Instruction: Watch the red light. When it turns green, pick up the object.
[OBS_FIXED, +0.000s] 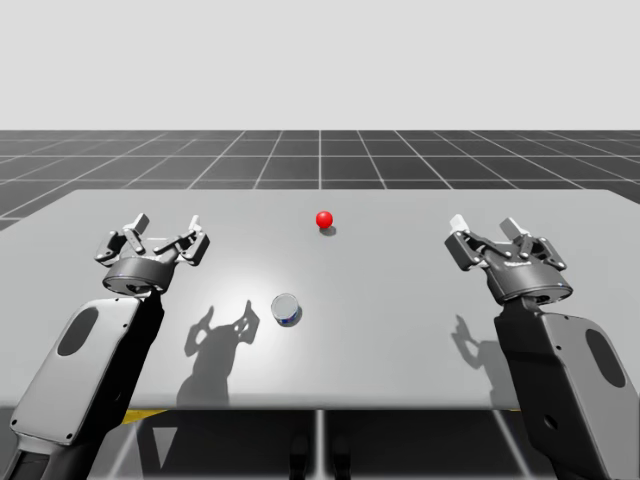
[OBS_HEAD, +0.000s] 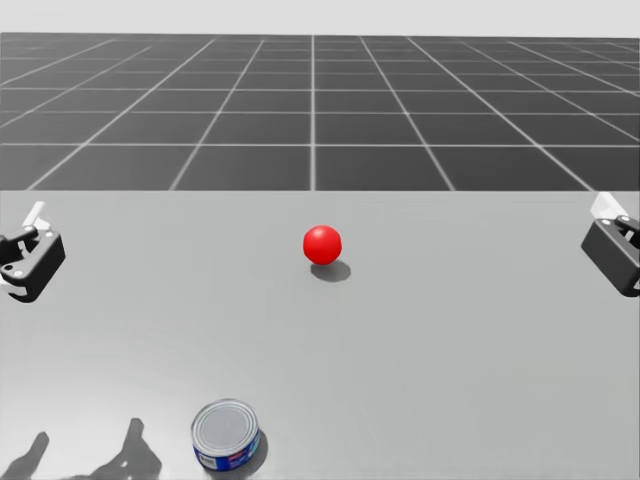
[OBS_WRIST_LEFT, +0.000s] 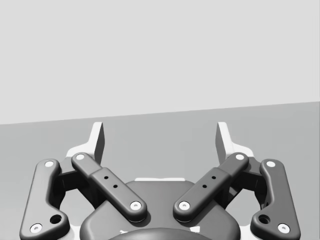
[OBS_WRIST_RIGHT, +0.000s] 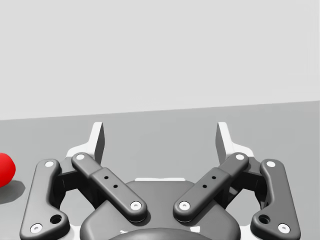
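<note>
- High view: a glossy red ball-shaped light (OBS_FIXED: 323, 219) is seen toward the far middle of the flat grey table (OBS_FIXED: 400, 350). Red it is, not green, so no pick-up is called for yet. A short round metal can with a silver lid and a blue band (OBS_FIXED: 286, 309) is stood upright nearer the front edge, just left of centre. The left gripper (OBS_FIXED: 165, 228) and the right gripper (OBS_FIXED: 485, 226) are held above the table at either side, both spread wide, nothing gripped. The can is judged nearer the left gripper: it lies to that gripper's right and back toward the torso, well apart from both.
- Head view: the light (OBS_HEAD: 322, 244) is caught dead centre, its shadow cast just beneath. The can (OBS_HEAD: 226, 435) is found close in, lid up, its axis vertical. The left gripper (OBS_HEAD: 25, 262) and the right gripper (OBS_HEAD: 612, 250) are glimpsed at the two edges, further out over the table than the can.
- Left wrist view: the left gripper (OBS_WRIST_LEFT: 160, 142) is seen with fingers far apart and bare table ahead between them. A swing inward and a pull back would be needed, it is judged, before the can could be straddled from above.
- Right wrist view: the right gripper (OBS_WRIST_RIGHT: 160, 142) is likewise opened wide and empty, and the light (OBS_WRIST_RIGHT: 4, 170) is spotted ahead and off to one side of it.
</note>
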